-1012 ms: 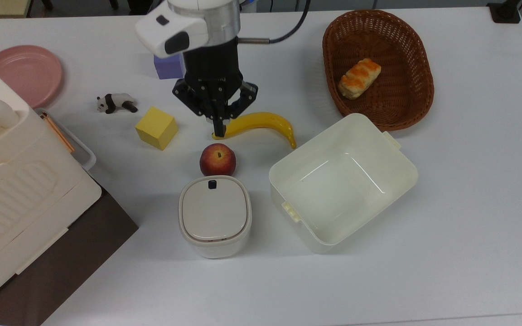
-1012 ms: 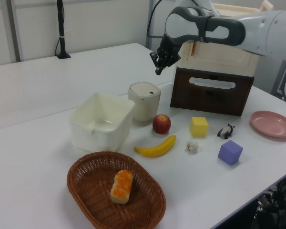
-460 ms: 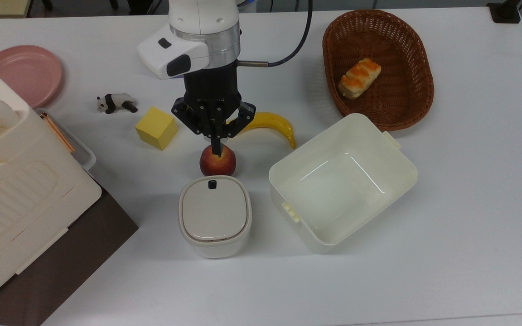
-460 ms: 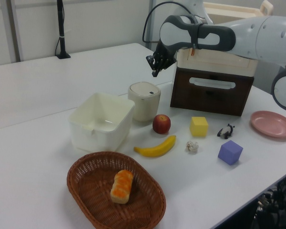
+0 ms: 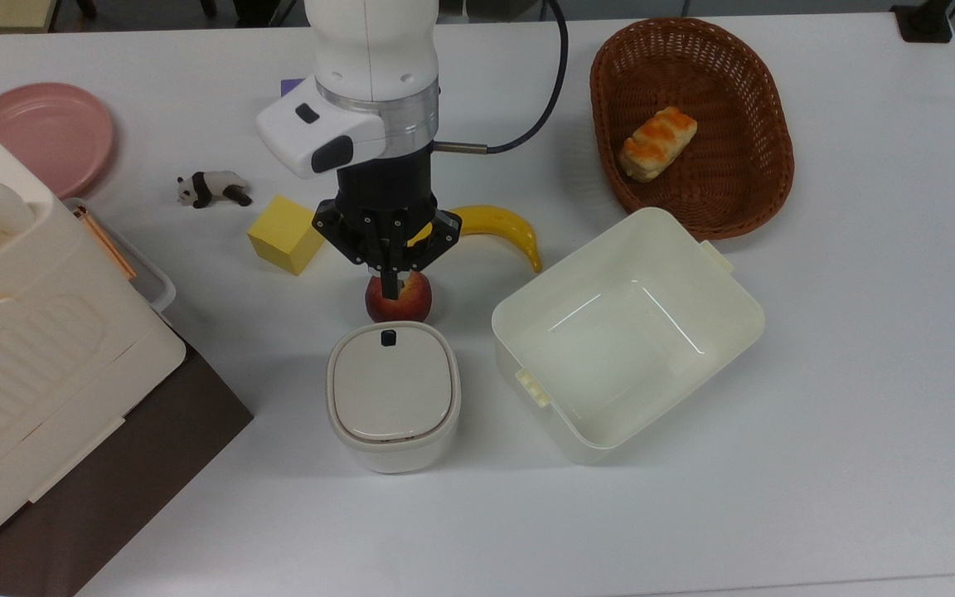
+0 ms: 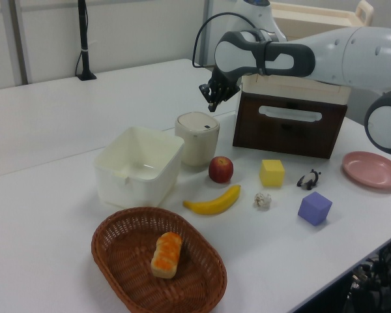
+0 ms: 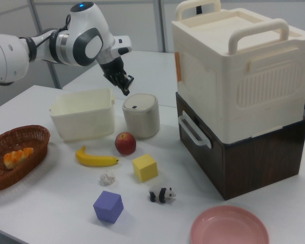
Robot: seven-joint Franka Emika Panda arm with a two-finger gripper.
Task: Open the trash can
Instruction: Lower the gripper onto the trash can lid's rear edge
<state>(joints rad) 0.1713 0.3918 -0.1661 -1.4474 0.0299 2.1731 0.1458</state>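
Observation:
The trash can (image 5: 393, 396) is a small cream bin with a flat beige-grey lid, which lies shut, and a dark button (image 5: 388, 337) at the lid's far edge. It also stands in the left view (image 6: 197, 138) and the right view (image 7: 141, 116). My gripper (image 5: 395, 288) is shut with nothing in it and points down. In the top view it hangs over the apple (image 5: 413, 307), just short of the can's button edge. Seen from the sides, the gripper (image 6: 212, 106) (image 7: 127, 91) hovers a little above the lid without touching it.
A banana (image 5: 494, 224), a yellow cube (image 5: 283, 235) and a panda figure (image 5: 212, 188) lie behind the can. An open cream tub (image 5: 743, 307) stands to the top view's right, a large ribbed box (image 5: 21, 356) to the top view's left. Farther off are a basket (image 5: 780, 149) holding bread (image 5: 657, 143) and a pink plate (image 5: 46, 137).
The gripper has travelled from above the banana's tip to above the apple, closer to the trash can, staying shut. The can and other objects have not moved.

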